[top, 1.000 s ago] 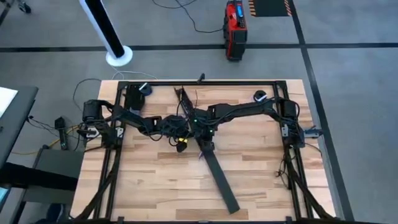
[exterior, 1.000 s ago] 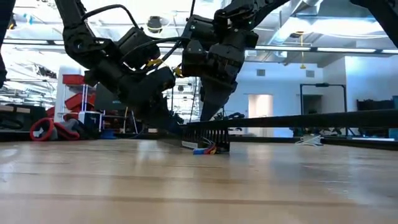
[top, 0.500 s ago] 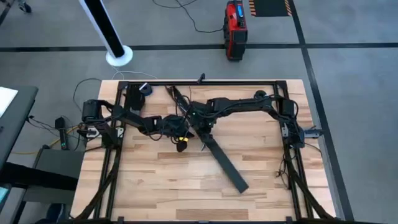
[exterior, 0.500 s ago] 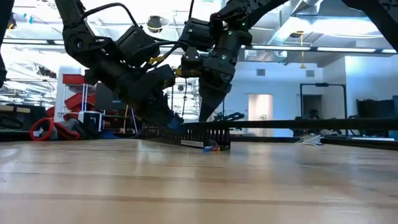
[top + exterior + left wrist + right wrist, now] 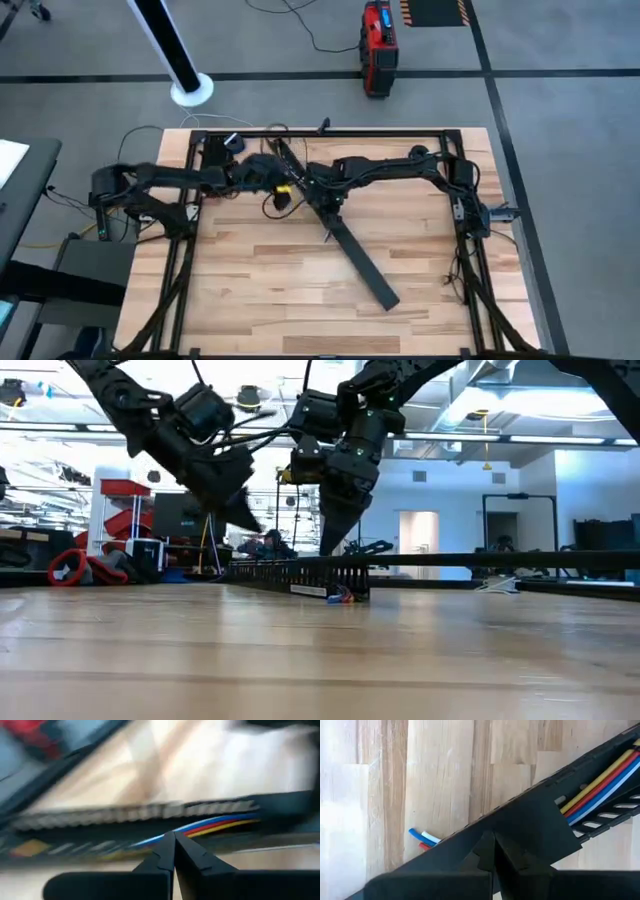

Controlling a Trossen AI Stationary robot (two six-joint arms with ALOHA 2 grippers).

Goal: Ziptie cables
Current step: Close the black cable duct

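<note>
The left gripper (image 5: 174, 840) hovers pinched together, empty, above the cables (image 5: 600, 782) in the slotted channel (image 5: 300, 571), while the right gripper's closed fingers are down on the channel's black cover.

Clearance report: rear centre obstructed, front of table open.

Both arms converge over the slotted cable channel (image 5: 292, 168) at the table's rear centre, blocking approach there. A flat black strip (image 5: 358, 262) lies diagonally across the middle. The wooden table (image 5: 250, 290) offers free passage along its front and the left-front area.
</note>
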